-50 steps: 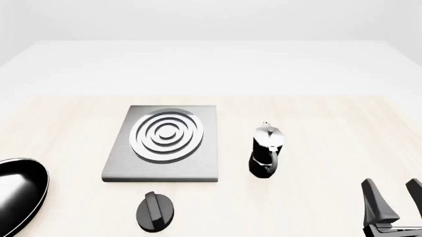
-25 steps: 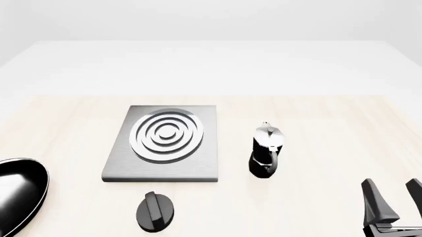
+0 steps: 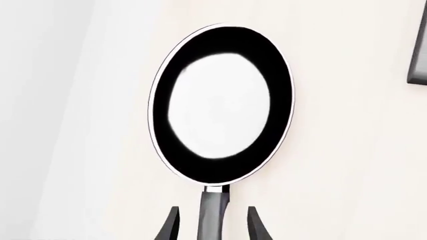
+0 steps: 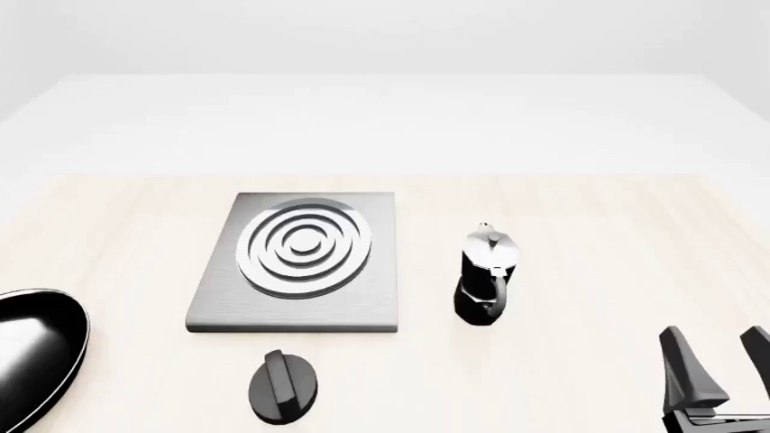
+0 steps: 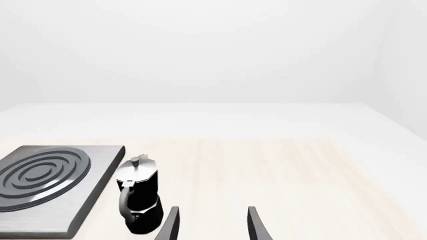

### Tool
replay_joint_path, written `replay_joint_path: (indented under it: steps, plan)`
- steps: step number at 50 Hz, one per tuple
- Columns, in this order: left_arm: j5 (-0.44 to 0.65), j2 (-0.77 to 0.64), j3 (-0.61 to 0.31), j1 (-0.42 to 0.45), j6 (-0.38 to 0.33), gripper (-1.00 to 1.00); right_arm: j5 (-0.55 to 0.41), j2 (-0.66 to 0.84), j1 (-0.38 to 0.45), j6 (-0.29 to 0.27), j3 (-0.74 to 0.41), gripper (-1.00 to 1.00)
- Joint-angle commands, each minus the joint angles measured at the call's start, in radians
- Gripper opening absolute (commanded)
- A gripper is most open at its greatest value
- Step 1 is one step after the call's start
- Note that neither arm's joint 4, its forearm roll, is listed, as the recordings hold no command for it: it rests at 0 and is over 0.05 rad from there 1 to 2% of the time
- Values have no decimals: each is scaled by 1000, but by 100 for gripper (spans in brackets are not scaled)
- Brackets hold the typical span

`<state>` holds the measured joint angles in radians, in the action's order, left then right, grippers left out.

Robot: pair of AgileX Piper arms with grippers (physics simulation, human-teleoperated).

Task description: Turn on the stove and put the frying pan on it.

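Note:
The frying pan (image 3: 220, 105), glossy black with a thin pale rim, lies flat at the table's left edge (image 4: 36, 361). Its dark grey handle (image 3: 213, 215) runs back between the two fingers of my left gripper (image 3: 213, 211), which is open, with a gap on each side of the handle. That gripper does not show in the front view. The stove (image 4: 295, 262), a grey square plate with silver rings, lies at centre-left with nothing on it (image 5: 47, 185). My right gripper (image 4: 716, 374) stands open and empty at the near right (image 5: 212, 212).
A small black oval knob (image 4: 284, 386) sits just in front of the stove. A black-and-silver moka pot (image 4: 486, 275) stands upright to the stove's right (image 5: 139, 200). One corner of the stove (image 3: 419, 50) shows in the left wrist view.

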<state>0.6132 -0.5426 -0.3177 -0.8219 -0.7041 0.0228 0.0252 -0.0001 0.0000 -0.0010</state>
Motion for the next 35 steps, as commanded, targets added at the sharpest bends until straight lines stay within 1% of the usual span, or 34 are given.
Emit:
replay_joint_path:
  steps: [1, 9, 20, 25, 33, 35]
  plan:
    - [-50, -39, 26, -19, -21, 100, 0, 0, 0, 0, 0, 100]
    - [-78, -63, 42, -34, -44, 100, 0, 0, 0, 0, 0, 100]
    - [-128, -109, 53, -52, -48, 100, 0, 0, 0, 0, 0, 100]
    - [-133, -115, 56, -52, -47, 100, 0, 0, 0, 0, 0, 100]
    - [-159, -144, 64, -65, -60, 100, 0, -1, 0, 0, 0, 100]
    - [-179, -162, 71, -74, -74, 100, 0, 0, 0, 0, 0, 100]
